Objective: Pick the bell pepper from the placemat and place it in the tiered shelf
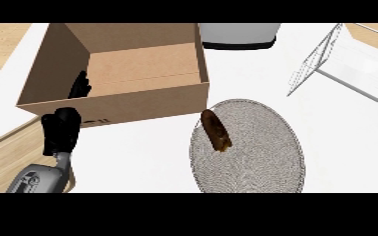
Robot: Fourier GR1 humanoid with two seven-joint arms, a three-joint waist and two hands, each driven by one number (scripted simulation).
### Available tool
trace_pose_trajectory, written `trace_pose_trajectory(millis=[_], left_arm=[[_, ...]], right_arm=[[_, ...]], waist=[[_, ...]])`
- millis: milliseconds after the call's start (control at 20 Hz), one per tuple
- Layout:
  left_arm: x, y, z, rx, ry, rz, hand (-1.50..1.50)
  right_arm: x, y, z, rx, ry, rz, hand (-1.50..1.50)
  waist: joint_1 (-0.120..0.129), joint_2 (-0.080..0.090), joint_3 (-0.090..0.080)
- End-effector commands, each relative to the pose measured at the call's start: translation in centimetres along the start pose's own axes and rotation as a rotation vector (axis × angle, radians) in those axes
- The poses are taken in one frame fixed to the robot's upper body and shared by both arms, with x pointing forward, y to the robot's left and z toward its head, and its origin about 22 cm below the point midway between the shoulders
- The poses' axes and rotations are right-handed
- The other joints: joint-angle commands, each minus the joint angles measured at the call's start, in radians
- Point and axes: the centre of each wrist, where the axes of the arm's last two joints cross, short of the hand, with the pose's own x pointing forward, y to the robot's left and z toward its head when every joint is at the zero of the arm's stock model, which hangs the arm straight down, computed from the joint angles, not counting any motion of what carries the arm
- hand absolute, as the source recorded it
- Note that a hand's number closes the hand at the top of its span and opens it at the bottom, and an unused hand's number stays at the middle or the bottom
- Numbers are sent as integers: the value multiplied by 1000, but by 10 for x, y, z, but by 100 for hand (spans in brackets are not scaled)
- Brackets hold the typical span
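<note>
Bell pepper point(216, 130) sits on the placemat point(255, 152)'s left part. Cardboard box point(118, 75) behind-left; tiered shelf point(332, 62) far right.

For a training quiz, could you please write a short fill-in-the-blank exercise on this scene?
1. The brown bell pepper lies on the round grey ____.
2. The open cardboard box stands to the placemat's ____.
3. The left robot hand shows at the box's ____ front corner.

Missing words: placemat; left; left
</note>
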Motion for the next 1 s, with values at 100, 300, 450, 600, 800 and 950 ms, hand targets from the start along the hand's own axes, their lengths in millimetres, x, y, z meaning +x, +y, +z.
trace_pose_trajectory(millis=[100,300,450,600,800,950], left_arm=[[9,-26,4,-177,-53,34,0],[3,-31,-4,-178,-57,34,0],[24,-39,-5,-186,-62,22,0],[8,-42,-3,-179,-52,33,0],[11,-30,-8,-185,-50,48,0],[21,-37,0,-182,-50,38,0]], right_arm=[[-43,1,-23,-94,131,273,-150],[-40,5,-8,-86,184,271,-150],[-41,1,0,-106,203,199,-150],[-36,-16,-19,-117,217,102,-150],[-37,-21,-17,-84,224,1,-150],[-24,-32,-16,-56,215,-28,-150]], waist=[[-25,4,-6],[-26,6,-7],[-30,1,-5],[-34,3,-6],[-30,4,-5],[-21,-1,-5]])
